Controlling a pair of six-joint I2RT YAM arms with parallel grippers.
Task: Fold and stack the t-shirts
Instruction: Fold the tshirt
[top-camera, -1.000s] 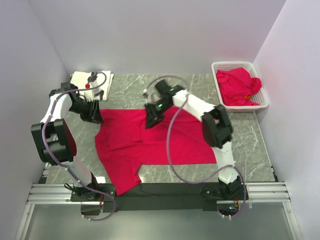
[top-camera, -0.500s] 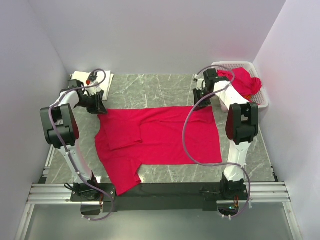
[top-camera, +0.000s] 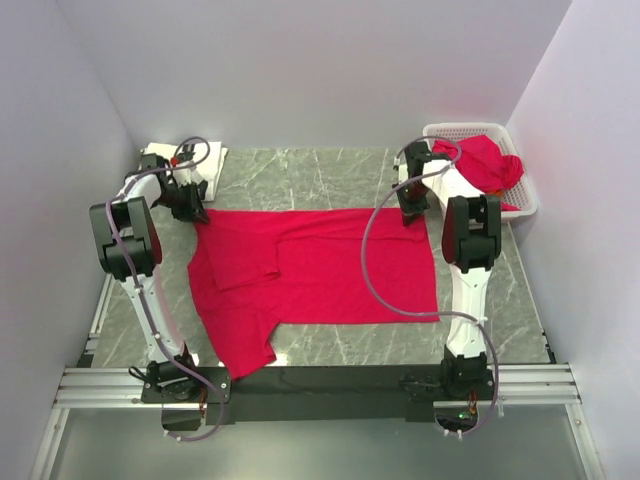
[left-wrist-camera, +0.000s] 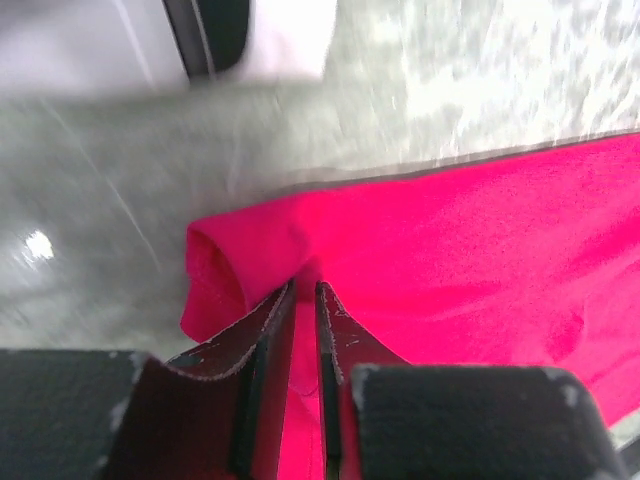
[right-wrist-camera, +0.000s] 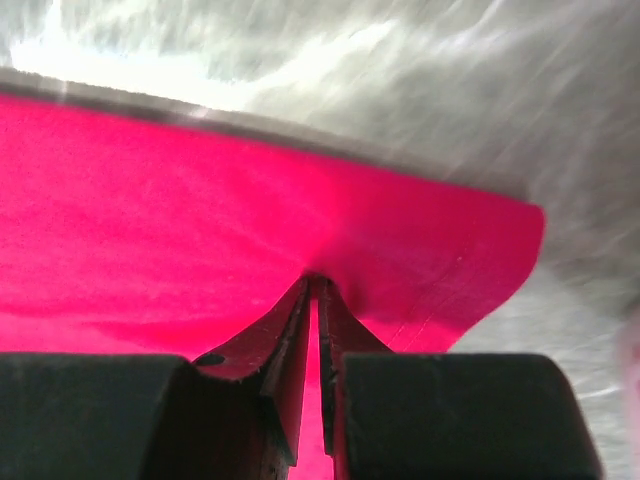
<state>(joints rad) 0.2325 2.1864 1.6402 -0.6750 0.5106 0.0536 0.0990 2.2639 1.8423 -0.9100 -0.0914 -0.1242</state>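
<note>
A bright red t-shirt (top-camera: 320, 265) lies spread on the marble table, stretched wide between the two arms. My left gripper (top-camera: 192, 213) is shut on its far left corner, and the cloth (left-wrist-camera: 430, 240) is pinched between the fingers (left-wrist-camera: 268, 330). My right gripper (top-camera: 414, 212) is shut on the far right corner, with the hem (right-wrist-camera: 440, 260) bunched at the fingertips (right-wrist-camera: 300, 300). A sleeve hangs toward the near edge at the left. More red t-shirts (top-camera: 480, 170) lie in the basket. A white t-shirt (top-camera: 165, 160) lies folded at the far left.
The white lattice basket (top-camera: 527, 205) stands at the far right corner. Grey walls close in the left, back and right sides. The arm bases and a metal rail (top-camera: 320, 385) run along the near edge.
Both grippers have moved apart and back toward the far corners, pulling the shirt's far edge out straight and wide. The right gripper went from the shirt's middle to its far right corner.
</note>
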